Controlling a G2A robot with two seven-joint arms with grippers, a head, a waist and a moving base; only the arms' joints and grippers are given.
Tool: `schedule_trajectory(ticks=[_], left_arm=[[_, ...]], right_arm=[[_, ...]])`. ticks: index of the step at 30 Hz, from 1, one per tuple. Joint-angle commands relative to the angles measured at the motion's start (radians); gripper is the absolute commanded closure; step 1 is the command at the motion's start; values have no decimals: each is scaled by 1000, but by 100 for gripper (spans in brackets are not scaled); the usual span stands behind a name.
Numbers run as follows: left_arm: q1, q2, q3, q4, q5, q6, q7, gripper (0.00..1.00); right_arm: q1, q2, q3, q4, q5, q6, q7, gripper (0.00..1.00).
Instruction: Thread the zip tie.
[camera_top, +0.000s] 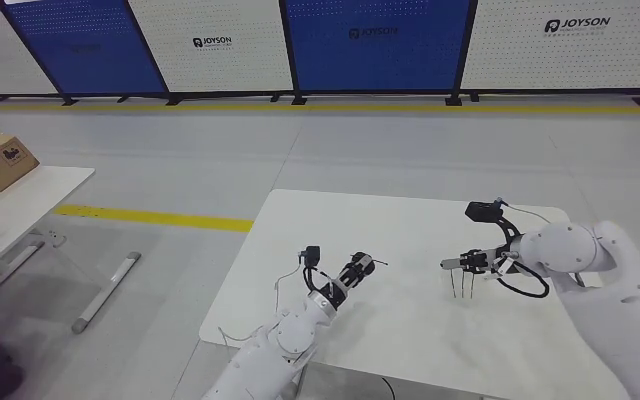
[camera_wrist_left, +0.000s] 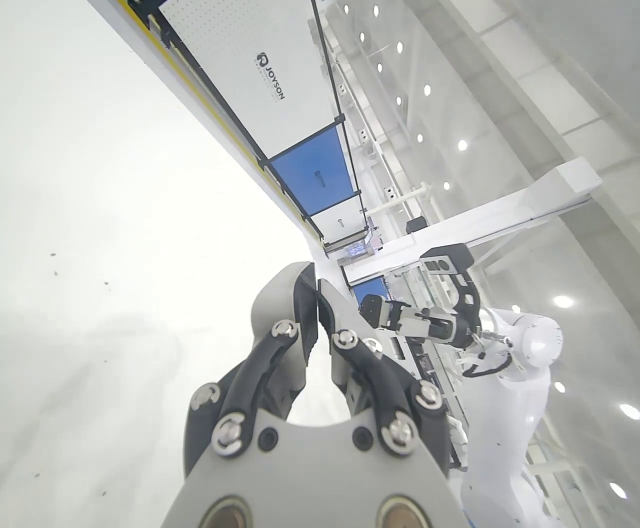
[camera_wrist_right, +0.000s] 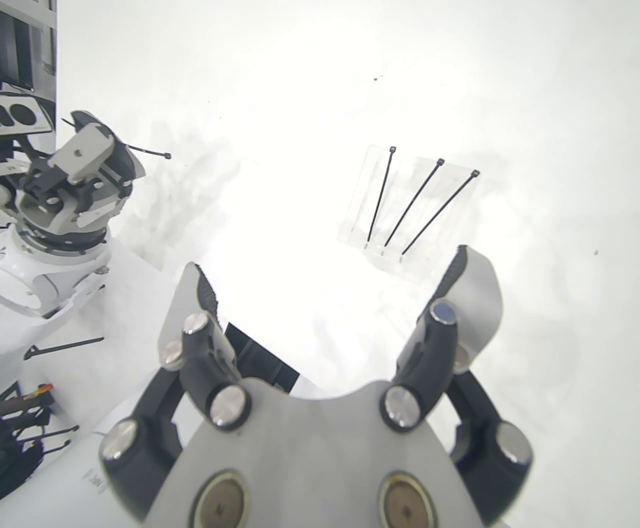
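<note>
On a clear sheet (camera_wrist_right: 402, 185) lay three black ties (camera_wrist_right: 413, 202). The left hand (camera_wrist_left: 317, 282) pinched a zip tie (camera_wrist_right: 150, 151); the right hand (camera_wrist_right: 332, 265) gaped wide.

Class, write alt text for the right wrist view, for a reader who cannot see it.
The open right claw hangs above a white table, facing three black zip ties fanned on a clear sheet. Farther off, the left claw grips another zip tie.

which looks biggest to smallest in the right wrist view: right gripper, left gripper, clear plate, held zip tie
1. right gripper, though it sits nearest the camera
2-3. left gripper and clear plate: they look alike, so no ranking
4. held zip tie
</note>
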Motion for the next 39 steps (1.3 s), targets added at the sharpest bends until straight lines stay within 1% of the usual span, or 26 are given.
schedule_trajectory(ticks=[1, 10, 11, 12, 14, 15, 16, 18, 19, 20, 21, 27, 28, 29, 32, 33, 35, 36, 38, 39], left_arm=[[1, 0, 0, -1, -1, 1, 1, 100], [1, 0, 0, -1, -1, 1, 1, 100], [4, 0, 3, -6, -5, 0, -12, 100], [7, 3, -1, -14, -26, -6, -51, 100], [14, 10, -22, -23, -47, -42, -110, 100], [19, 15, -32, -31, -54, -44, -139, 100], [28, 20, -48, -50, -70, -44, -178, 100], [46, 29, -74, -82, -86, -44, -219, 100], [60, 33, -91, -98, -113, -44, -252, 100], [66, 37, -106, -106, -129, -44, -267, 100], [70, 38, -114, -112, -133, -44, -271, 100], [70, 38, -114, -112, -133, -44, -271, 100], [70, 38, -114, -112, -133, -44, -271, 100], [70, 38, -114, -112, -133, -44, -271, 100], [70, 38, -114, -112, -133, -44, -271, 100], [70, 38, -114, -112, -133, -44, -271, 100], [70, 38, -114, -112, -133, -44, -271, 100], [70, 38, -114, -112, -133, -44, -271, 100], [70, 38, -114, -112, -133, -44, -271, 100], [70, 38, -114, -112, -133, -44, -271, 100]], right_arm=[[0, 0, 0, 0, 0, 0, 0, 0], [0, 0, 0, 0, 0, 0, 0, 0], [0, 0, 0, 0, 0, 0, 0, 0], [0, 0, 0, 0, 0, 0, 0, 0], [0, 0, 0, 0, 0, 0, 0, 0], [0, 0, 0, 0, 0, 0, 0, 0], [0, 0, 0, 0, 0, 0, 0, 0], [0, 0, 0, 0, 0, 0, 0, 0], [0, 0, 0, 0, 0, 0, 0, 0], [0, 0, 0, 0, 0, 0, 0, 0], [0, 0, 0, 0, 0, 0, 0, 0], [0, 0, 0, 0, 0, 0, 0, 0], [-2, 0, 1, -1, -5, 1, -11, 0], [-13, 2, 2, -15, -38, 10, -53, 0], [-23, 6, 11, -36, -52, 20, -56, 0], [-16, 6, 13, -24, -75, 52, -58, 0], [2, 1, -4, -4, -92, 78, -55, 0], [21, -5, -22, 30, -100, 85, -46, 0], [69, -18, -74, 88, -126, 85, 7, 0], [102, -30, -118, 137, -141, 89, 17, 0]])
